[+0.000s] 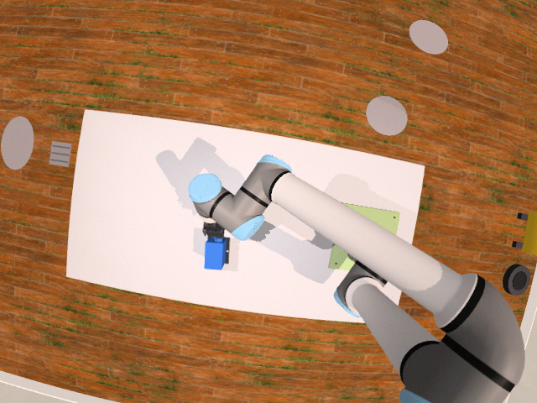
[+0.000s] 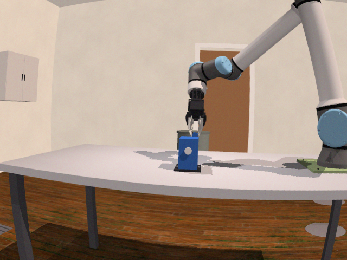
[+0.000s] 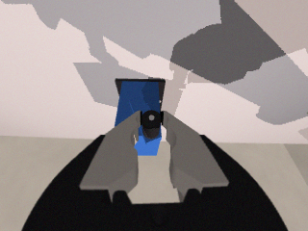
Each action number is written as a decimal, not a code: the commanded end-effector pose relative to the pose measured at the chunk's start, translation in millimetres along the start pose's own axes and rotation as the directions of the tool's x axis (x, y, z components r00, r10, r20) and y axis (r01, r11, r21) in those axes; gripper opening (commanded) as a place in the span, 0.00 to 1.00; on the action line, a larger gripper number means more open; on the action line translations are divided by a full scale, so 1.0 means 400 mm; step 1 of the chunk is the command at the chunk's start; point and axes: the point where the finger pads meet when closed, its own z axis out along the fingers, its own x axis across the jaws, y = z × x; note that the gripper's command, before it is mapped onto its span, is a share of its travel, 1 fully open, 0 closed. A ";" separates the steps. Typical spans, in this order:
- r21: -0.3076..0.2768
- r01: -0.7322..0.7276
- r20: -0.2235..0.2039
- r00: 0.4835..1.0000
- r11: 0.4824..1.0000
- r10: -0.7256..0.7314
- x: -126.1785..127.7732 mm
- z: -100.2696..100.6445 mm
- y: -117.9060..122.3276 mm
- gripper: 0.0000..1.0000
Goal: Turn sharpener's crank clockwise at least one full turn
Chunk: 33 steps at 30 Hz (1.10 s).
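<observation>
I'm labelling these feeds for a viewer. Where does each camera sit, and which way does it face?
Top: overhead, facing down on the table; arm shows.
Exterior: room-level, beside the table, facing the blue sharpener; arm and claw show.
Wrist: on the claw, looking along its fingers, shut on the crank knob.
All three share the sharpener.

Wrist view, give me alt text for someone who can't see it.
The end effector is shut on the sharpener's black crank knob, seen end-on between two grey fingers. The blue sharpener sits beyond, on a shadow-streaked white table.
</observation>
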 end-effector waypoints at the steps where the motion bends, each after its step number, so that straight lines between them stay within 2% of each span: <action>1: 0.001 0.001 0.001 1.000 1.000 -0.001 -0.013 -0.005 0.003 0.09; 26: 0.001 0.001 0.001 1.000 1.000 -0.001 -0.082 -0.007 0.003 0.09; 33: 0.001 0.001 0.001 1.000 1.000 -0.001 -0.070 -0.009 0.004 0.09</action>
